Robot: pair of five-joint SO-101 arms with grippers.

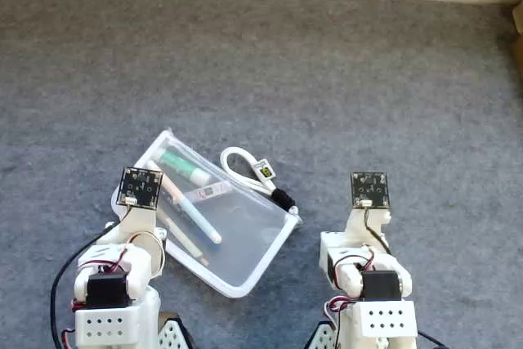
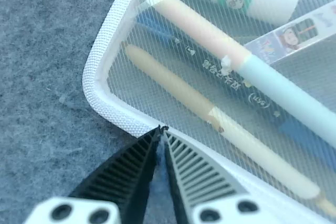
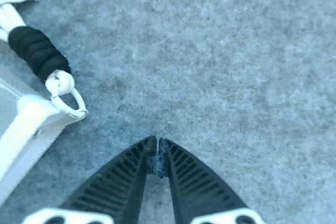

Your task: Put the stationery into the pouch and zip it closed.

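On the grey felt table point(image 1: 343, 79), seen from the high view, the clear mesh pouch point(image 1: 253, 239) lies at about 7 o'clock from the table's middle. It sits slantwise, its long axis running from 10 o'clock to 4 o'clock, and the stationery is inside it. Through the mesh show a green-and-white tube point(image 1: 184, 167) at the pouch's 11 o'clock end, a cream pen with a pale blue cap point(image 2: 247, 61), a cream pencil point(image 2: 210, 114) beside it, and a flat printed strip point(image 2: 299, 30). A white cord loop point(image 1: 235, 159) with a small tag point(image 1: 264, 171) lies on the felt at the pouch's 1 o'clock side. It joins a black knot point(image 3: 38, 51) and a white ring point(image 3: 68, 98) at the pouch's 3 o'clock corner. Whether the zip is fully drawn cannot be told. The left arm stands at 8 o'clock of the pouch. The left gripper point(image 2: 161, 129) has its jaws closed, tips together, right at the white binding point(image 2: 97, 72) of the pouch's rounded corner, and nothing is seen held between them. The right arm stands at 4 o'clock of the pouch. The right gripper point(image 3: 157, 142) also has its jaws closed on nothing, over bare felt near the ring but apart from it.
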